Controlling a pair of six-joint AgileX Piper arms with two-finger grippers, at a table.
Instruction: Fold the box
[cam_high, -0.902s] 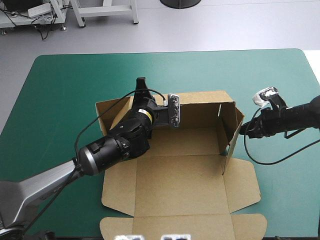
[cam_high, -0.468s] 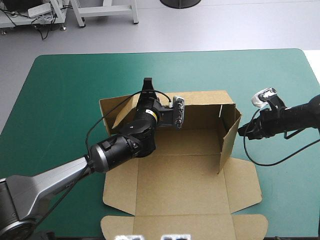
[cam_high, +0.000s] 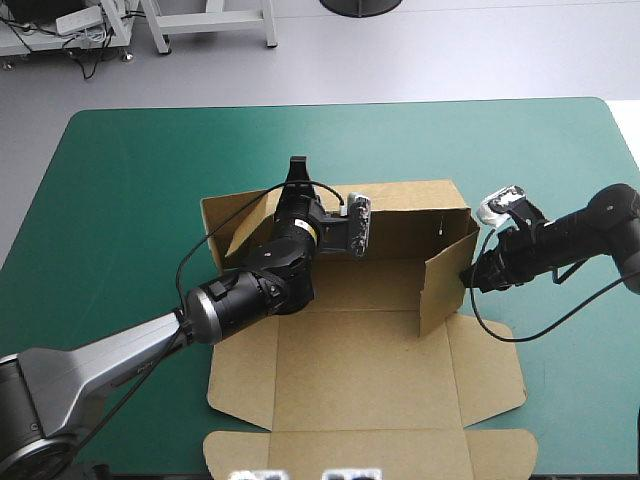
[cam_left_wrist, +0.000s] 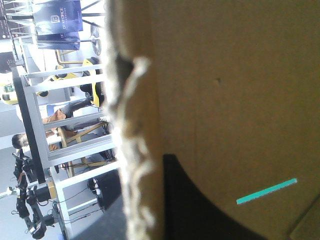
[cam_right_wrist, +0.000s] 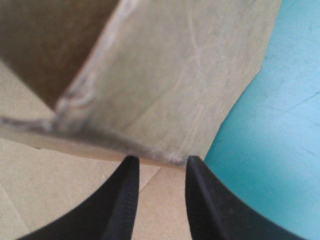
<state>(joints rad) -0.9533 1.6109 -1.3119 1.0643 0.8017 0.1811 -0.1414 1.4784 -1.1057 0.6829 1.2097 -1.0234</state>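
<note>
The teal-green table (cam_high: 120, 200) was taken up at its middle by the brown box (cam_high: 360, 370). The box was laid out as an open tray, with its lid (cam_high: 370, 455) flat and pointed toward the near edge. The tray's long axis was set left to right, along the back wall (cam_high: 400, 210), which was raised parallel to the far edge. The right wall (cam_high: 445, 275) was raised as well, tilted inward over the tray floor, its length run from near to far.

The coming move was judged to turn on this wall. It was found just ahead of the right gripper (cam_right_wrist: 159, 162), toward the robot's left, so a push that way would be called for. The left gripper (cam_high: 296, 170) was placed well apart from it, at the top of the back wall toward that wall's left end. It appeared to be clamped on that board, though only one black finger was made out in its wrist view. The right gripper's fingers (cam_right_wrist: 122, 200) were held narrowly apart, nothing between them, their tips set against the right wall's edge from outside.
</note>
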